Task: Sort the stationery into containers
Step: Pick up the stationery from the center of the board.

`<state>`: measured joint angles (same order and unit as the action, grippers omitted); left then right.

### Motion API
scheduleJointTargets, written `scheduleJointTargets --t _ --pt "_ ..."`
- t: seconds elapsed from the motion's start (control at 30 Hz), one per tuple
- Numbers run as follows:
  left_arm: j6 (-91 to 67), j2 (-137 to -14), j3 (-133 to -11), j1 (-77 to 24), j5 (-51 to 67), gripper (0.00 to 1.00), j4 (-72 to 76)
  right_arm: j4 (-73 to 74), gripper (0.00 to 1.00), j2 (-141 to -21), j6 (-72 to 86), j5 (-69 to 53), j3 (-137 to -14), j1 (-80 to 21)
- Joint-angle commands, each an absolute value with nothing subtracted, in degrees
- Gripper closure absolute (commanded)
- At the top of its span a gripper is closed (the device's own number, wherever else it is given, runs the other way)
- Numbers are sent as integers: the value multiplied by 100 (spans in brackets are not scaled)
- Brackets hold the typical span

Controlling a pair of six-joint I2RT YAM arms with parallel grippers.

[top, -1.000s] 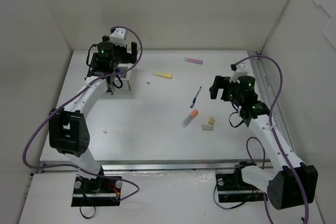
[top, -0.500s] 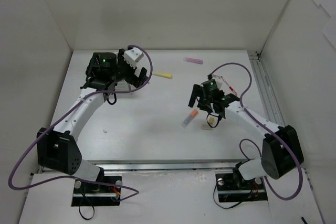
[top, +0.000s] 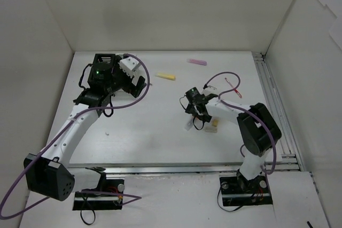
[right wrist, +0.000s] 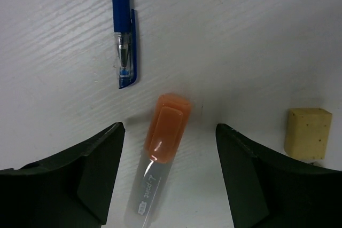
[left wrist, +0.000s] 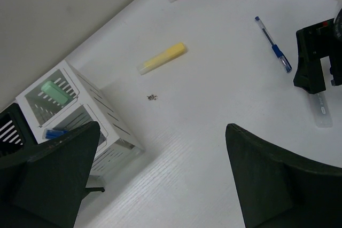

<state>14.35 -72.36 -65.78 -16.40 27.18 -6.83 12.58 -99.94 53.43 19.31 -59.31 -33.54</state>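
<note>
One orange-capped highlighter (right wrist: 165, 137) lies inside right pincer (right wrist: 170, 131).

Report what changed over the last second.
The right pincer swung in from the right and now straddles the orange-capped highlighter, jaws apart, nothing gripped yet. The left pincer turned away from the white organizer toward the middle, open and empty. The yellow highlighter, pink highlighter and eraser stayed put.

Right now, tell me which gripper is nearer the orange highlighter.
Right. The right gripper straddles the orange highlighter, one finger on each side, not touching it. The left gripper hangs far off, beside the white organizer.
</note>
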Motion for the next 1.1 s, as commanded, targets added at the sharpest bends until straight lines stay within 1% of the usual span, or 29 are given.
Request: scheduleJointTargets --t 0.0,0.03,0.07,0.13,0.17,0.2,0.23,0.37,0.47,0.5,0.6,0.63,0.67,0.73,0.77,0.8,0.83,0.87,0.9,1.0,1.07 --pt "1486 -6979 -6522 -1652 2637 0 -510 1345 35 -10186 5748 2251 -6283 -3401" --pt "1442 -6944 -6478 -1652 2619 0 -484 1336 38 -10308 5748 2241 -6310 -3401" --pt "1302 -6865 -6434 -1652 2576 0 -449 1345 46 -10344 5748 2189 -6345 -3419" --pt "1152 -6786 -6241 -1652 2514 0 -264 1336 54 -10432 5731 2119 -6390 -3410" --pt "1082 -6707 -6153 -1652 2435 0 -185 1336 66 -10424 5713 2057 -6390 -3428" --pt "924 -6671 -6022 -1652 2417 0 -45 1336 70 -10398 5669 2048 -6381 -3436" --pt "845 -6653 -5960 -1652 2382 0 -44 1327 76 -10328 5625 2048 -6372 -3454" --pt "467 -6706 -5862 -1652 2469 0 123 1143 87 -9942 5152 2013 -6346 -3577" --pt "115 -6898 -5880 -1652 2627 0 167 48 94 -9450 3967 1540 -6039 -3656" --pt "-147 -6969 -5958 -1652 2698 0 167 -904 95 -9292 3285 912 -5725 -3674" --pt "-737 -7268 -6247 -1652 3259 0 27 -2218 95 -8773 2693 142 -5231 -3665" --pt "-886 -7356 -6301 -1652 3487 0 -165 -2476 95 -8528 2489 45 -5160 -3674" --pt "-957 -7461 -6310 -1652 3977 0 -63 -3035 94 -8412 1930 -661 -5081 -3674" --pt "-1281 -7584 -6214 -1652 4514 0 262 -3417 94 -8158 1348 -1358 -4931 -3726" --pt "-1344 -7620 -6240 -1652 4639 0 368 -3480 94 -8113 797 -1980 -4974 -3727" --pt "-1423 -7672 -6266 -1652 4771 0 430 -3480 94 -8086 556 -2291 -5001 -3770" --pt "-1546 -7786 -6293 -1652 5033 0 465 -3463 95 -8077 328 -2964 -5053 -3797" --pt "-1608 -7839 -6354 -1652 5184 0 570 -3211 95 -8068 -206 -3240 -5210 -3814" --pt "-1669 -7875 -6372 -1652 5316 0 623 -3043 95 -8112 -420 -3487 -5308 -3823" --pt "-1907 -7989 -6381 -1652 5598 0 782 -2480 96 -8156 -1036 -3797 -5581 -3928" --pt "-1977 -8024 -6355 -1652 5651 1 738 -2495 96 -8165 -1047 -3395 -5634 -3990"
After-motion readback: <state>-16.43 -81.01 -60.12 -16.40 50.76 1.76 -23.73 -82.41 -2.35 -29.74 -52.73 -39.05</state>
